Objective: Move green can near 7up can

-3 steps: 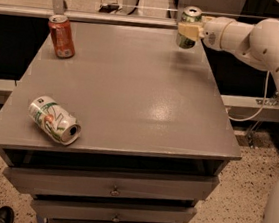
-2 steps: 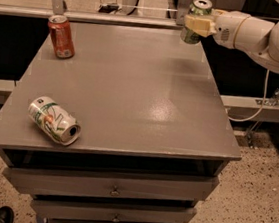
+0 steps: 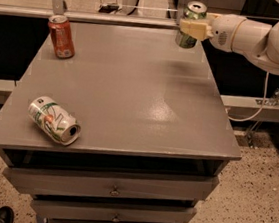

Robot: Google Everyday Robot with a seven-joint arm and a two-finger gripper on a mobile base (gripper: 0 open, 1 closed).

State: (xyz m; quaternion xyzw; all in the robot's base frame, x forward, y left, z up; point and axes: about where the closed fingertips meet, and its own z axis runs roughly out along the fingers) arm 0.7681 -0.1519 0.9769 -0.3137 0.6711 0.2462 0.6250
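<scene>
The green can (image 3: 189, 38) is dark green with a silver top. It hangs upright above the table's far right corner, clear of the surface. My gripper (image 3: 193, 27) comes in from the right on a white arm and is shut on the green can around its middle. The 7up can (image 3: 54, 120) is white with green swirls and a red spot. It lies on its side near the table's front left corner, its open end facing the front right. The two cans are far apart, on opposite corners.
A red-orange can (image 3: 61, 36) stands upright at the far left of the grey table (image 3: 131, 92). Drawers sit below the table's front edge. A rail and a black wall run behind the table. A cable (image 3: 252, 114) hangs at the right.
My gripper has lifted the green can off the table's far right corner. It has moved it slightly up and to the right. The other cans have not moved.
</scene>
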